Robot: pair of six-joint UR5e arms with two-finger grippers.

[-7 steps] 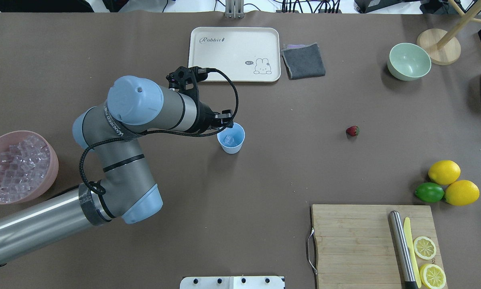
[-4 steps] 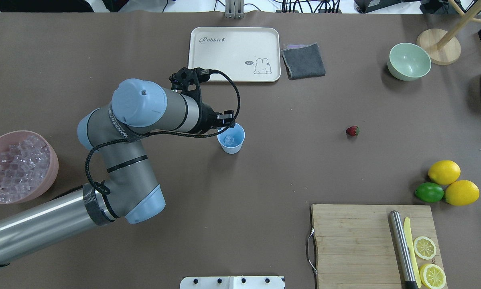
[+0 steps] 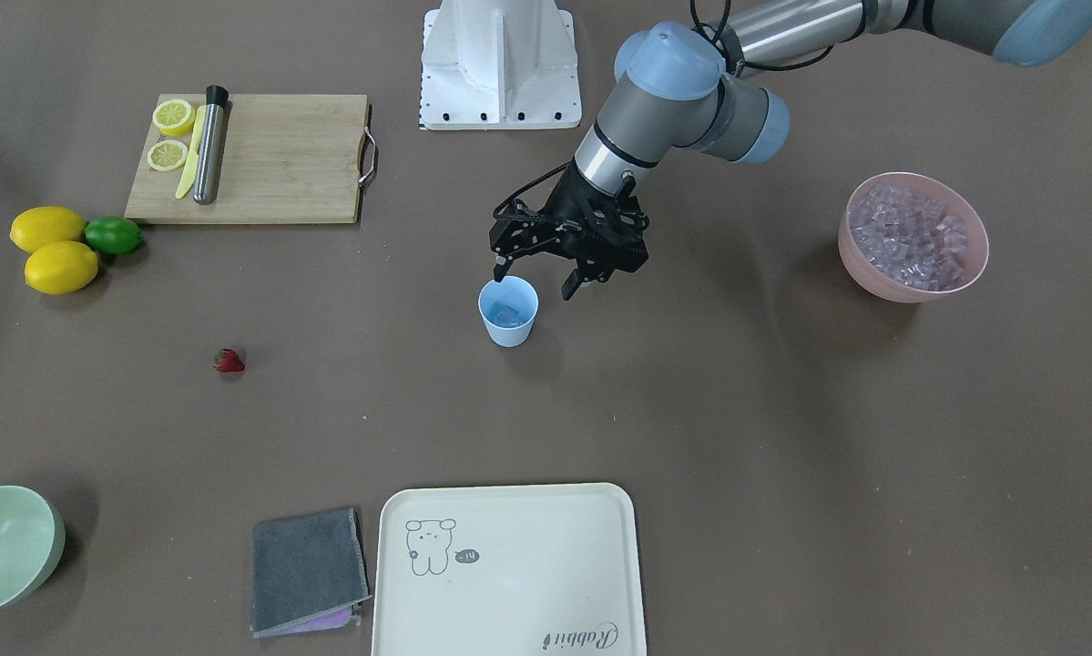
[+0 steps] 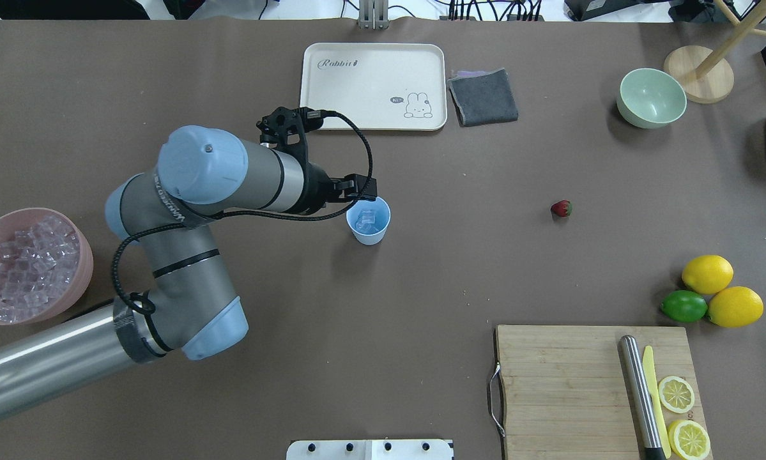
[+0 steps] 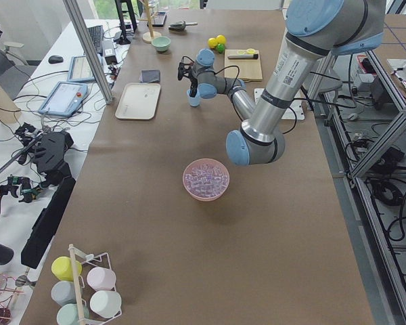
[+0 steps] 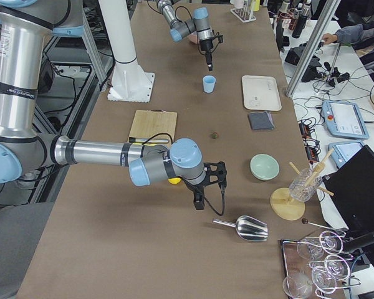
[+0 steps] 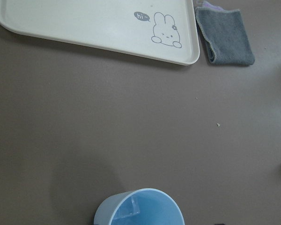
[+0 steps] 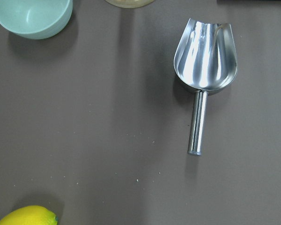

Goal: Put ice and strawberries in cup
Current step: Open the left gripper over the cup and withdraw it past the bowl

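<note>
The light-blue cup stands mid-table and holds clear ice; it also shows in the front view and at the bottom of the left wrist view. My left gripper hangs open and empty just above the cup's rim, on the robot's side of it. More ice fills the pink bowl at the left. The red strawberry lies alone on the table, right of the cup. My right gripper shows only in the exterior right view, open and empty.
A cream tray and grey cloth lie beyond the cup. A pale green bowl is at the far right. Two lemons and a lime sit by the cutting board. A metal scoop lies below the right wrist.
My left arm has barely moved, and the gripper is still just above the cup. The cup and strawberry have stayed in place, but there is more ice in the cup.
</note>
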